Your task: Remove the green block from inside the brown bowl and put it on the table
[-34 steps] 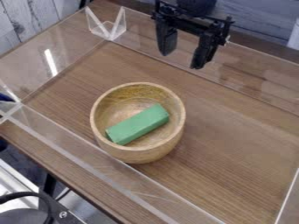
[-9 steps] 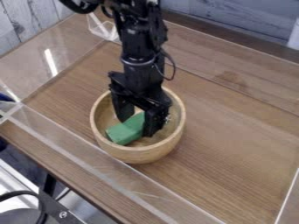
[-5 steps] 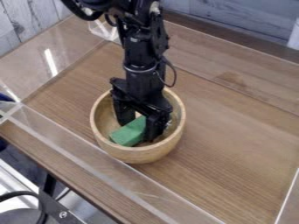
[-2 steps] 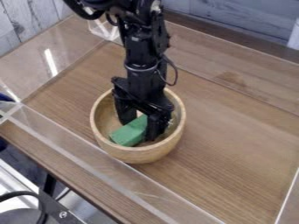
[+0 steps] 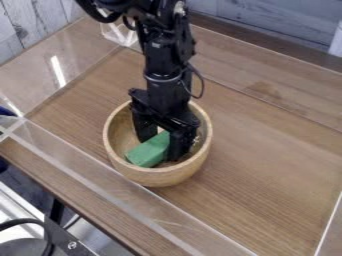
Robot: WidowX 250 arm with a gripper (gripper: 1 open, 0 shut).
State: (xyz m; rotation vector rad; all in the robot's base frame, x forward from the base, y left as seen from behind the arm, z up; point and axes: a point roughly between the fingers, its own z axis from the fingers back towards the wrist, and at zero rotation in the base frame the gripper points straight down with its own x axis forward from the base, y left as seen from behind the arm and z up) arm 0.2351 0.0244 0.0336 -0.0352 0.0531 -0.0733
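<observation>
Taking the wooden bowl as my landmark, I see a black cable (image 5: 24, 222) looping nearer to me than the bowl, off at the left corner. Then comes the light tan wooden bowl (image 5: 123, 160) itself, standing on the brown wood-grain tabletop (image 5: 254, 190). Inside it lies the bright green rectangular block (image 5: 150, 152), set at a slant (part of it is hidden from me by the black hardware). My black two-fingered gripper (image 5: 163, 138) reaches down into the bowl, fingers spread open around the block. Beyond the bowl, my arm (image 5: 166, 50) rises toward the far edge.
</observation>
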